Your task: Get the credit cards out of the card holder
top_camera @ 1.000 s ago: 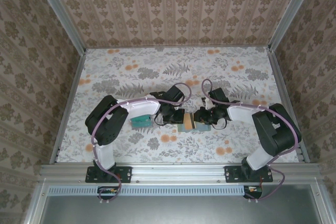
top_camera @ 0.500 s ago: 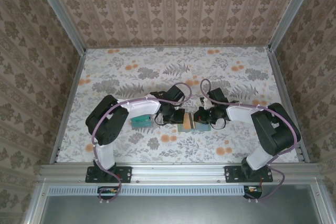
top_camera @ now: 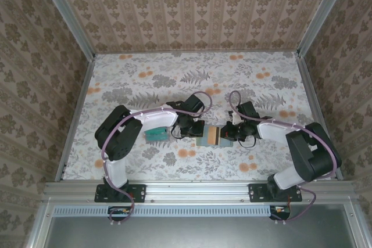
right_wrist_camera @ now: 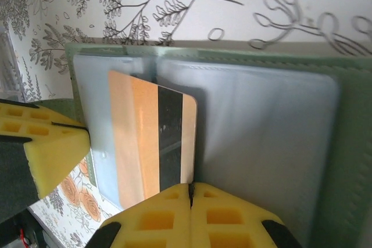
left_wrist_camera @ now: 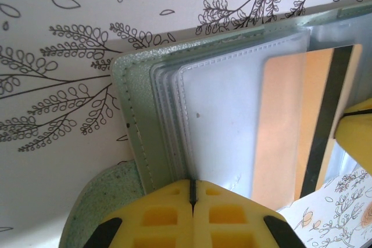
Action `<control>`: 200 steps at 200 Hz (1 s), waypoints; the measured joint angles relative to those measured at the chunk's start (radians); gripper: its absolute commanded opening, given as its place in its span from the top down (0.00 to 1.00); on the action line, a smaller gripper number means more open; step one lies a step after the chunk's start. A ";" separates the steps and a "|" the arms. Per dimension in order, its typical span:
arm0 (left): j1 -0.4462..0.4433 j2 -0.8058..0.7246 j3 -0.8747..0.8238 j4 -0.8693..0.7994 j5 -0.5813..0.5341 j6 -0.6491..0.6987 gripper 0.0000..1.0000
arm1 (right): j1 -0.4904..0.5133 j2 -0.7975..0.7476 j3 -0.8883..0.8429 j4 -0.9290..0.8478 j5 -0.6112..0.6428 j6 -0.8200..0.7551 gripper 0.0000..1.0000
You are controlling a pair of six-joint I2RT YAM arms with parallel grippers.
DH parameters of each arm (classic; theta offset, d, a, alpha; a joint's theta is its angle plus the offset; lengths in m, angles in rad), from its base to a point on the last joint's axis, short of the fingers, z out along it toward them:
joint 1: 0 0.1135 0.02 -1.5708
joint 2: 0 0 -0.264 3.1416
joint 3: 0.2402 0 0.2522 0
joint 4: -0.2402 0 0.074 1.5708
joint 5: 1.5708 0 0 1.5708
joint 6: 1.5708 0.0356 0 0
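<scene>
The card holder (top_camera: 203, 138) lies open on the flowered table between both grippers, grey-green with clear plastic sleeves (left_wrist_camera: 221, 114). A beige credit card (right_wrist_camera: 145, 137) with a black stripe sticks partway out of a sleeve. My right gripper (right_wrist_camera: 190, 189) is shut on that card's edge, at the holder's right side (top_camera: 227, 135). The card (left_wrist_camera: 285, 126) shows behind clear plastic in the left wrist view. My left gripper (left_wrist_camera: 192, 185) is shut on the holder's sleeve edge, at its left side (top_camera: 196, 132). More cards, teal on top, lie in a small pile (top_camera: 156, 135) to the left.
The table (top_camera: 174, 79) is walled by patterned panels on three sides, with metal rails along its edges. The left arm reaches over the card pile. Open tabletop stretches behind the grippers.
The right gripper has closed and drawn back to the right, and the beige card has moved right with it. The left gripper has stayed shut in place.
</scene>
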 measured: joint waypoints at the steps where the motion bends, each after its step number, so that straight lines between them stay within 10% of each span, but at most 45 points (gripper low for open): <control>1: 0.000 0.000 0.000 0.000 0.000 0.000 1.00 | -0.001 -0.003 0.000 -0.001 0.000 0.000 1.00; 39: 0.000 0.000 -0.003 0.003 0.001 0.000 1.00 | -0.005 -0.030 -0.004 -0.008 -0.005 -0.006 0.78; 111: -0.001 0.000 -0.003 0.003 0.000 0.000 1.00 | -0.004 0.027 -0.004 0.029 -0.037 -0.003 0.73; 200: -0.003 0.000 -0.003 0.004 -0.001 0.000 1.00 | 0.005 0.041 -0.003 0.052 -0.048 0.015 0.98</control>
